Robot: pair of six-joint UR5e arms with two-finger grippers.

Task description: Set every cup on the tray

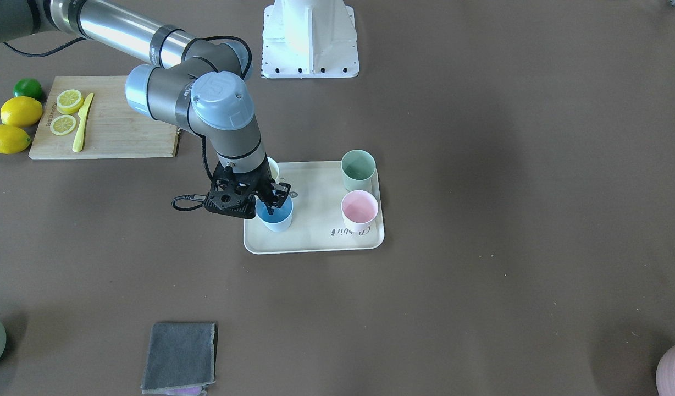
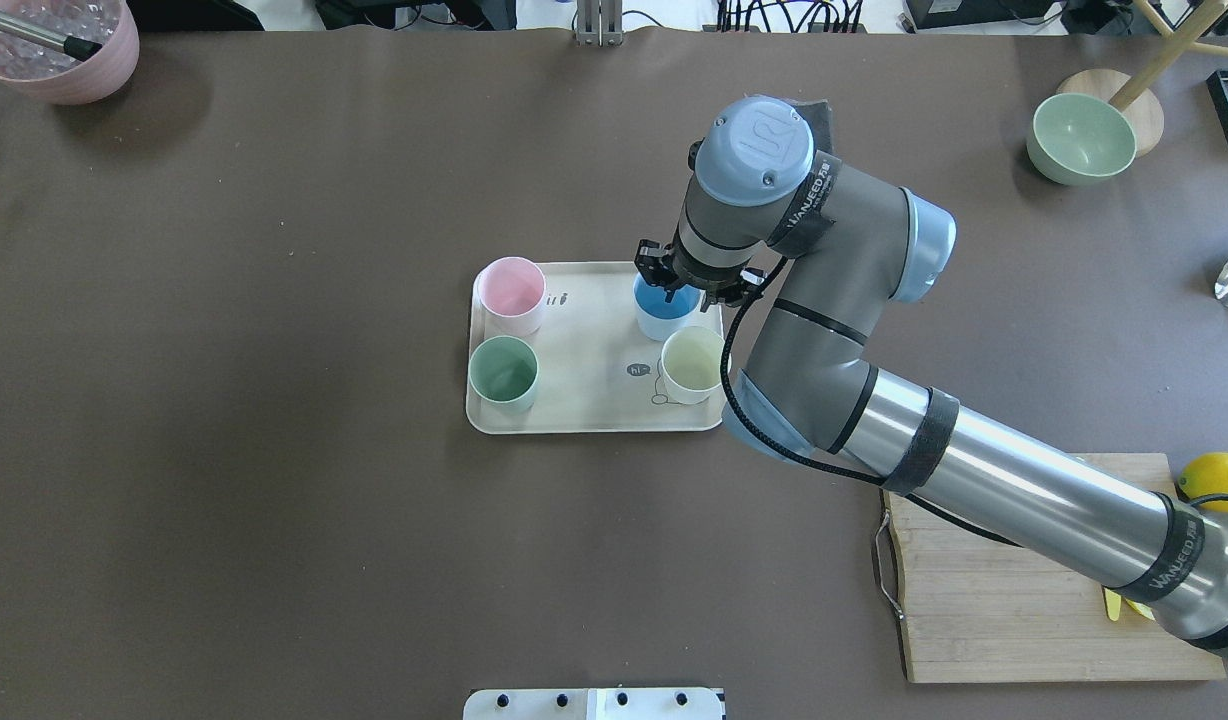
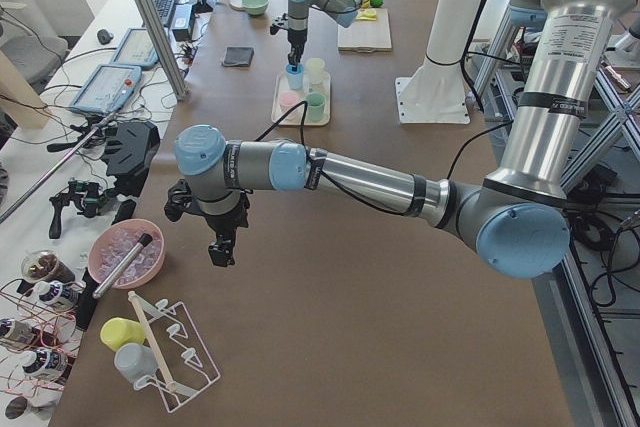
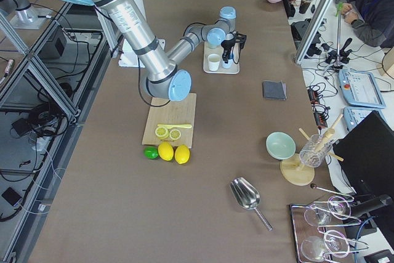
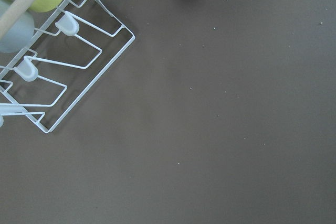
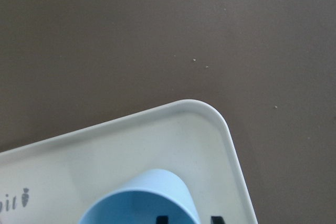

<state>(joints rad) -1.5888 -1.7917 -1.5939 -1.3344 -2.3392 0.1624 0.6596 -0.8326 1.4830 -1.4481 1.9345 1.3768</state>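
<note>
Light blue tapered cup stands upright on the cream rounded-corner tray, toward its 2 o'clock corner seen from overhead. The right hand hovers directly above, fingers straddling the rim, seemingly slightly parted.

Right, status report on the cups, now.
Right gripper open, astride rim of blue cup. Left gripper far off, state unclear. Pink cup, green cup, yellow cup also on tray. Nothing in the way.
</note>
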